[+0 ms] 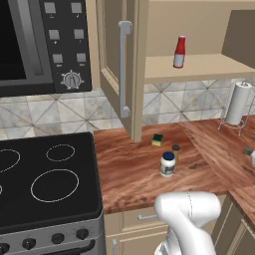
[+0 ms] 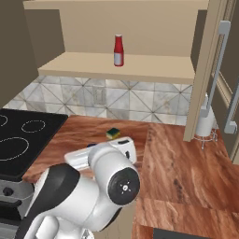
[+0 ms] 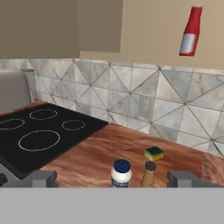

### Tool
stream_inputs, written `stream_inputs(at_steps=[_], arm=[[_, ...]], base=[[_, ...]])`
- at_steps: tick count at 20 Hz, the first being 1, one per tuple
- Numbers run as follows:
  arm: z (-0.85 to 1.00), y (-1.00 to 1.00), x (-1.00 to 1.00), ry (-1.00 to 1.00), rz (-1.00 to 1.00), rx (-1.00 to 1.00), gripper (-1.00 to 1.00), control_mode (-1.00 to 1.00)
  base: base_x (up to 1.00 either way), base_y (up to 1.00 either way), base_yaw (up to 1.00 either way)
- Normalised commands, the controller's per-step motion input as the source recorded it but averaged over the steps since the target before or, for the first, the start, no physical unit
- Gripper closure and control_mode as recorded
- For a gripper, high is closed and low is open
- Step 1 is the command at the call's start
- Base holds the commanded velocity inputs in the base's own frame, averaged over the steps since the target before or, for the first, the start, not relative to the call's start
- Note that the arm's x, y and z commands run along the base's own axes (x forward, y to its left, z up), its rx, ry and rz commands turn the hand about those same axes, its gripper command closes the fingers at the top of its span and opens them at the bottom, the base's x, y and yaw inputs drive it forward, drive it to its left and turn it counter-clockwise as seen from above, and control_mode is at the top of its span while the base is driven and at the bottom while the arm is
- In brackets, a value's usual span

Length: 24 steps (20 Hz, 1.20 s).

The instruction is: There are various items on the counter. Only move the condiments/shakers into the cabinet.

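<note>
The red squeeze bottle (image 1: 179,52) (image 2: 118,50) (image 3: 191,31) stands upright on the tan shelf (image 1: 199,67) of the open cabinet. On the counter (image 1: 134,174) stand the white jar with a blue lid (image 1: 168,164) (image 3: 121,173) and, just behind it, the small brown shaker (image 1: 176,151) (image 3: 148,173). My gripper (image 3: 113,178) is open and holds nothing. It hangs low over the counter's front, facing the jar and shaker, which lie ahead between its fingertips (image 3: 41,177).
A green-and-yellow sponge (image 1: 158,140) (image 2: 112,133) (image 3: 154,153) lies behind the shaker. The open cabinet door (image 1: 122,69) hangs over the counter's left end. The black stovetop (image 1: 45,179) is to the left, and a paper towel roll (image 1: 239,103) stands at the right.
</note>
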Motion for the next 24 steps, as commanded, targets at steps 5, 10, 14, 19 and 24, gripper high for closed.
stream_inputs(at_steps=[5, 10, 14, 19, 24], arm=[[-0.38, 0.06, 0.15, 0.00, 0.20, -0.01, -1.00, -1.00], [-0.41, 0.18, 0.33, 0.02, 0.19, 0.00, -1.00, -1.00], [-0.31, 0.27, 0.34, 0.00, 0.17, 0.00, -1.00, -1.00], [-0.28, 0.26, 0.33, 0.00, 0.16, 0.00, -1.00, -1.00], [-0.29, 0.21, 0.18, 0.00, 0.17, 0.00, -1.00, -1.00]], base=[[0.00, 0.00, 0.00], [0.00, 0.00, 0.00], [0.00, 0.00, 0.00], [0.00, 0.00, 0.00], [0.00, 0.00, 0.00]])
